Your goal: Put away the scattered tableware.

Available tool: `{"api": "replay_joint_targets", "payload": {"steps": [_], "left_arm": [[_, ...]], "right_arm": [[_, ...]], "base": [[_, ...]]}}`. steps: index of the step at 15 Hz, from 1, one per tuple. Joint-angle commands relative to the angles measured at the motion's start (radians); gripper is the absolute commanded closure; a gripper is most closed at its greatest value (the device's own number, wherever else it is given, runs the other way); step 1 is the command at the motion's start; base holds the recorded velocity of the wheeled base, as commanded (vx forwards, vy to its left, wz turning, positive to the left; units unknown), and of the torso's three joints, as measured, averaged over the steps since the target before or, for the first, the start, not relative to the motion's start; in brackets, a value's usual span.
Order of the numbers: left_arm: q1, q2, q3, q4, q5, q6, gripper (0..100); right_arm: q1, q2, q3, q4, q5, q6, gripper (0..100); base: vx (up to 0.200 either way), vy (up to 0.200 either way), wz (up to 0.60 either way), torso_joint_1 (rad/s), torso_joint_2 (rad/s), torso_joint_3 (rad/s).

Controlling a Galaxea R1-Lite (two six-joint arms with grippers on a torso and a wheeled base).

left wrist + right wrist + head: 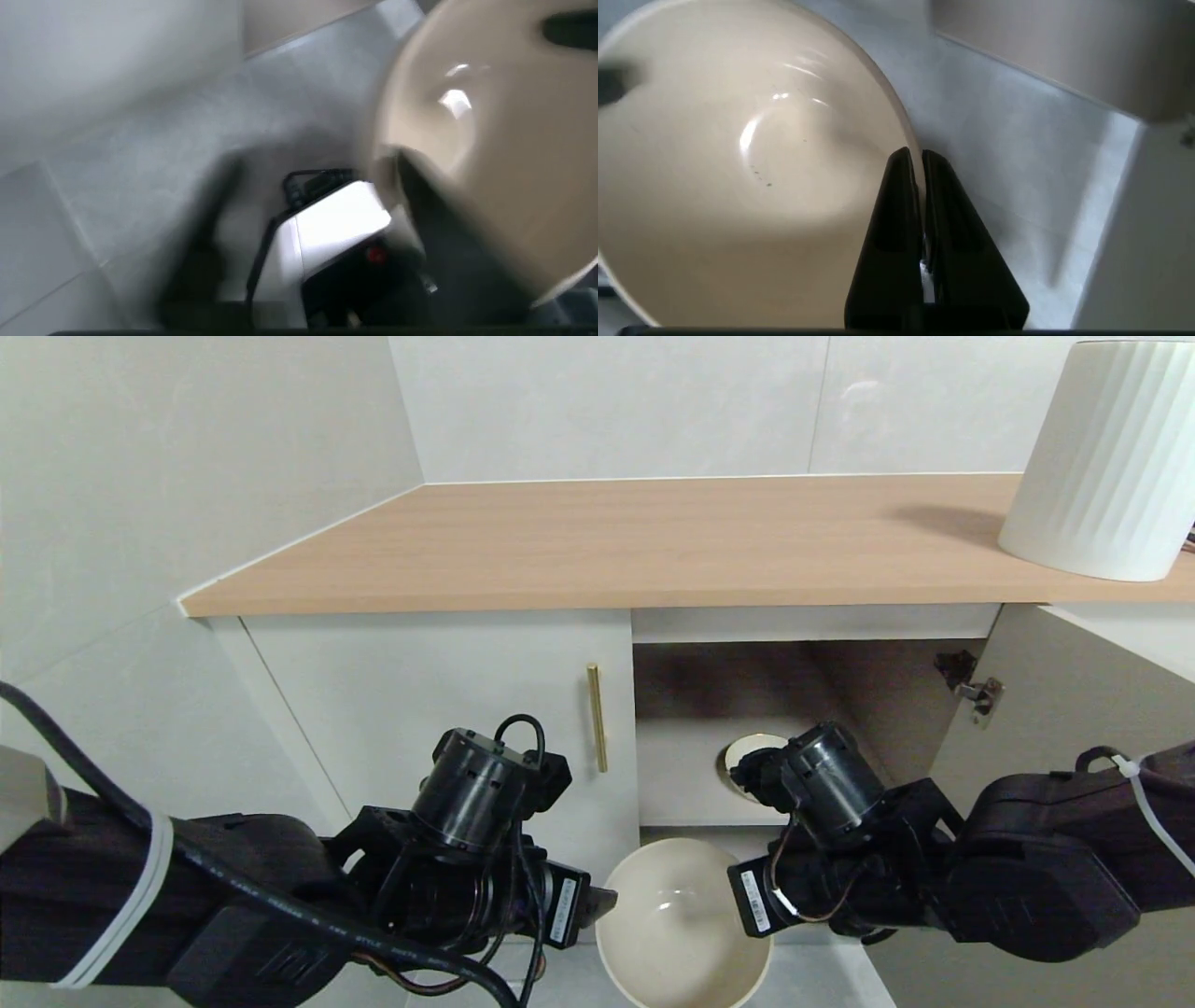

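While right claw (913, 166) pinches bowl (681, 924) by thin rim, bowl hangs low before open cabinet (803, 681), above floor (1018, 140). Left claw (597, 901) at opposite rim; it is open, not gripping.

Risks:
- rim pinch slips, bowl tips or drops to floor
- arms pushing unevenly twist bowl loose
- bowl knocks gold-rimmed dish (747, 753) inside cabinet
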Motion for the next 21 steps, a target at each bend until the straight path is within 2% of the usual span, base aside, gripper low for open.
{"api": "replay_joint_targets", "payload": {"steps": [1,3,6,7,10,11,17,21], "left_arm": [[-0.003,0.001,-0.001,-0.007,-0.006,-0.002,0],[-0.003,-0.004,-0.001,-0.007,-0.006,-0.002,0],[-0.003,0.001,-0.001,-0.007,-0.006,-0.002,0],[-0.003,0.001,-0.001,-0.007,-0.006,-0.002,0],[-0.003,-0.004,-0.003,-0.006,-0.006,-0.002,0],[-0.003,-0.004,-0.001,-0.006,-0.006,-0.002,0],[-0.003,-0.004,-0.001,-0.006,-0.006,-0.002,0],[-0.003,-0.005,-0.001,-0.007,-0.006,-0.002,0]], "right_arm": [[0.003,0.004,-0.001,-0.006,0.008,0.000,100],[-0.003,0.027,-0.006,-0.009,-0.010,0.002,100],[-0.052,0.107,-0.010,-0.087,-0.122,0.005,100],[-0.092,0.178,-0.006,-0.235,-0.200,0.005,100],[-0.170,0.263,-0.004,-0.485,-0.233,0.008,100],[-0.186,0.268,-0.007,-0.512,-0.239,0.016,100],[-0.294,0.297,-0.110,-0.520,-0.237,0.117,100],[-0.350,0.336,-0.148,-0.517,-0.234,0.118,100]], "base": [[0.000,0.000,0.00,0.000,0.00,0.000],[0.000,0.000,0.00,0.000,0.00,0.000],[0.000,0.000,0.00,0.000,0.00,0.000],[0.000,0.000,0.00,0.000,0.00,0.000],[0.000,0.000,0.00,0.000,0.00,0.000],[0.000,0.000,0.00,0.000,0.00,0.000],[0.000,0.000,0.00,0.000,0.00,0.000],[0.000,0.000,0.00,0.000,0.00,0.000]]}}
